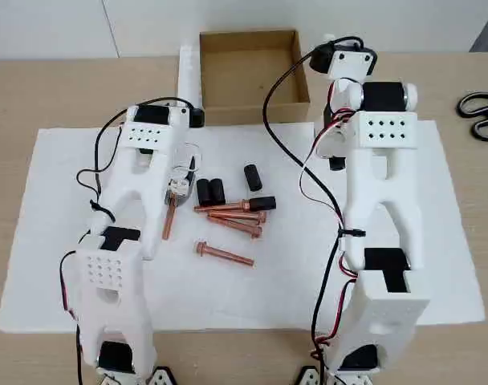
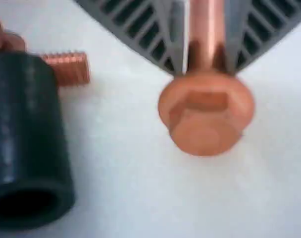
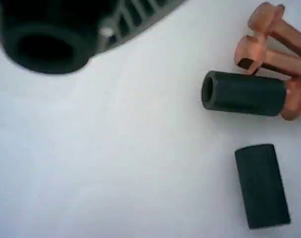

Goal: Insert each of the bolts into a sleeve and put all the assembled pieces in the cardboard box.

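two white robot arms work over a white sheet (image 1: 292,281) on a wooden table (image 1: 35,96), with copper bolts and black sleeves scattered between them. the left gripper (image 1: 180,184) is clamped on a held bolt (image 2: 206,111). its fingers (image 2: 155,34) are closed on the shank and the hexagonal head points away from the arm's base, low over the sheet. whether the bolt touches the sheet is hard to tell.

the right gripper (image 1: 337,156) sits near the sheet's far edge, just in front of the right corner of the cardboard box (image 1: 302,68). it is closed around a held sleeve (image 3: 44,47), whose open bore faces the wrist camera. the box stands open at the far side of the table.

a pair of sleeves (image 1: 210,191) lies side by side just beside the left gripper, and a single sleeve (image 1: 253,176) rests a little farther right. three bolts (image 1: 232,215) lie bundled in the middle. an end sleeve (image 1: 262,203) touches the end of one of them, though it is unclear whether that bolt goes inside. a lone bolt (image 1: 224,254) lies apart, nearer the arms' bases. scissors (image 1: 481,112) rest on the bare table at the right edge.
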